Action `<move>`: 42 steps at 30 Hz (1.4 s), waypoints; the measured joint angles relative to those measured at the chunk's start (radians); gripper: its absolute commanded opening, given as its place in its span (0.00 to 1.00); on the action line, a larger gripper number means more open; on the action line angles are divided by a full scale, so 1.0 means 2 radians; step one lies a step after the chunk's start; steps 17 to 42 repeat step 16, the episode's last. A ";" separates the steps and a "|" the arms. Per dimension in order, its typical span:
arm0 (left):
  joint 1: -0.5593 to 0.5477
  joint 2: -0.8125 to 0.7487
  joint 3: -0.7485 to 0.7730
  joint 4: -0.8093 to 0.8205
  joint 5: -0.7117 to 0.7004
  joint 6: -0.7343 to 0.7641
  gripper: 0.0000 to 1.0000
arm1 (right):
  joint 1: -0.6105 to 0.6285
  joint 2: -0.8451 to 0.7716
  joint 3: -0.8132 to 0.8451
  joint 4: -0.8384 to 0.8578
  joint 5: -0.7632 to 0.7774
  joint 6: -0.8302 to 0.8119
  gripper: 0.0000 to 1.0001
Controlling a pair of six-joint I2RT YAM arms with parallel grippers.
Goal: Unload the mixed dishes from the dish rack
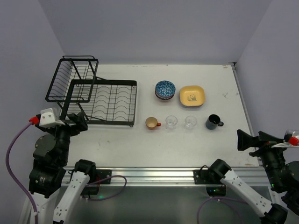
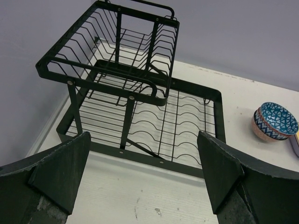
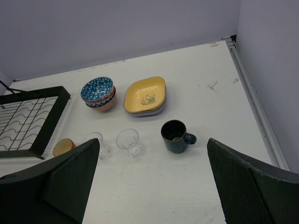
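Rack (image 1: 100,95) looks empty; bowls (image 1: 165,89), plates (image 1: 192,96), mugs (image 1: 213,122), glasses (image 1: 171,122) stand on the counter (image 1: 187,147). Left claw (image 2: 142,161) and right claw (image 3: 154,182) gape, empty. Unloading seems done.

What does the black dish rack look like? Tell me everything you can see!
The dish rack is thin black wire, metal by the look of it. It has a low flat tray with rows of wavy dividers and a taller basket raised on posts at its left end. Both parts are empty. It stands upright at the back left of the white table, and only the table touches it.
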 measured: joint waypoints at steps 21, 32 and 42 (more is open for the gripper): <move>0.000 -0.006 -0.018 0.018 0.005 0.010 1.00 | 0.000 -0.001 -0.025 0.030 0.011 -0.005 0.99; 0.000 -0.006 -0.018 0.018 0.005 0.010 1.00 | 0.000 -0.001 -0.025 0.030 0.011 -0.005 0.99; 0.000 -0.006 -0.018 0.018 0.005 0.010 1.00 | 0.000 -0.001 -0.025 0.030 0.011 -0.005 0.99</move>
